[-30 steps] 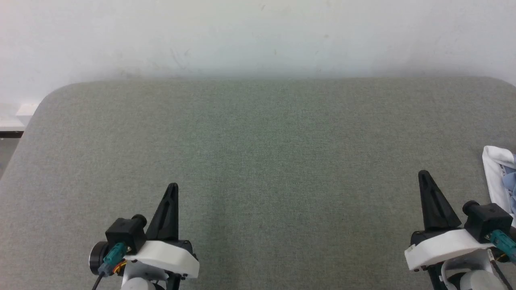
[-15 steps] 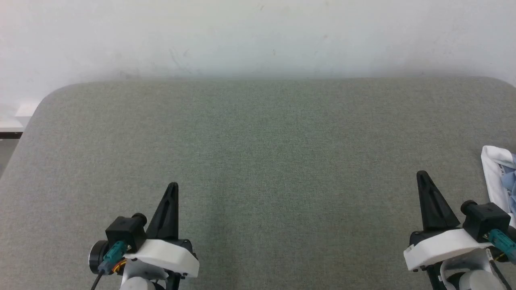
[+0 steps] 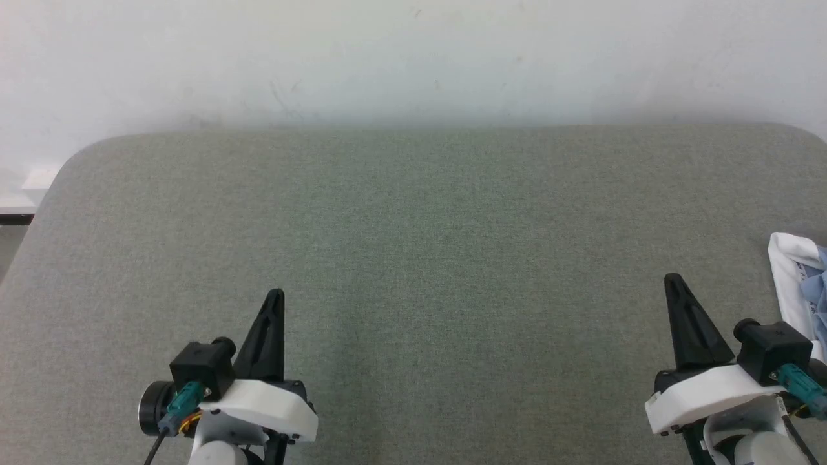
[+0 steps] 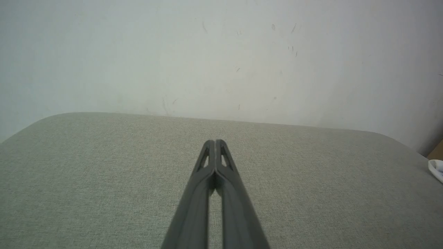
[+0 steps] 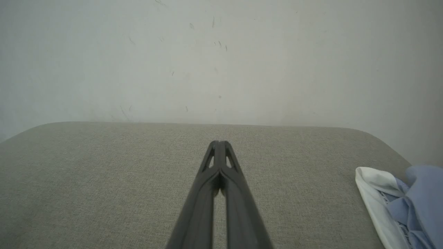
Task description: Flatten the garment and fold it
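The garment [image 3: 803,284] lies crumpled at the table's right edge, its white collar and a bit of light blue cloth showing; the rest runs out of the head view. It appears again as the garment [image 5: 405,204] at the lower right of the right wrist view, and a white scrap of the garment [image 4: 436,169] shows at the far right of the left wrist view. My right gripper [image 3: 674,279] is shut and empty, just left of the garment and apart from it. My left gripper [image 3: 278,294] is shut and empty at the lower left, far from the cloth. Both point toward the wall.
The grey-green padded table [image 3: 413,245] spreads across the view with rounded far corners. A white wall [image 3: 413,58] rises right behind its far edge. At the far left a strip of floor and a pale ledge [image 3: 19,194] show past the table's corner.
The garment's collar and the right gripper have slipped slightly left in the picture, and the left gripper slightly up; the whole view seems to have shifted a little. Both grippers stayed shut.
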{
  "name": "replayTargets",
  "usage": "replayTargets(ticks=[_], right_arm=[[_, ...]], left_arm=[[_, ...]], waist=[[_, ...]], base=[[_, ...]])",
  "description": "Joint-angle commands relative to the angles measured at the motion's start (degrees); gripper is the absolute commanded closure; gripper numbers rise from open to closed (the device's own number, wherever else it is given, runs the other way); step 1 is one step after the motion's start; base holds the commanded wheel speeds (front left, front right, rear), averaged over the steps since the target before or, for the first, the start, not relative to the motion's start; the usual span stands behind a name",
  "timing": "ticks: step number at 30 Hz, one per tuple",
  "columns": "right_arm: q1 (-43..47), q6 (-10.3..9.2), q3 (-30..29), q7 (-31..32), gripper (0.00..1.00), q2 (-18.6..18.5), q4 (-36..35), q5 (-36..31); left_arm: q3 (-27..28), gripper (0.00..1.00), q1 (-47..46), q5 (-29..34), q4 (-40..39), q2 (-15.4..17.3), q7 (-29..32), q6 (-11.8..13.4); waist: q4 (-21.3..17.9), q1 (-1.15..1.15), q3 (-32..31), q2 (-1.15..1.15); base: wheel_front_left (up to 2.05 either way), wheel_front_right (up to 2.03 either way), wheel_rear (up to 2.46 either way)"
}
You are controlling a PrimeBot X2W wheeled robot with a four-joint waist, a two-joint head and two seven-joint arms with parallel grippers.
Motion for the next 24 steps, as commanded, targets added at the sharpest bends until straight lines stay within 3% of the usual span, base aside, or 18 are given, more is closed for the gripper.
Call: replayTargets(ticks=[1,24], right_arm=[[0.2,-0.02,0.3,0.2,1.0,0.0,-0.4,-0.4],[0.3,-0.05,0.9,2.1,1.0,0.1,-1.5,-1.7]], left_arm=[[0.3,1.0,0.7,0.6,-0.5,-0.1,0.3,0.4],[1.0,1.0,1.4,2.9,-2.8,-0.1,3.0,1.0]], waist=[[0.0,0.0,0.0,0.0],[-0.4,0.0,-0.2,0.0]], base=[[0.0,0.0,0.0],[0.0,0.0,0.0]])
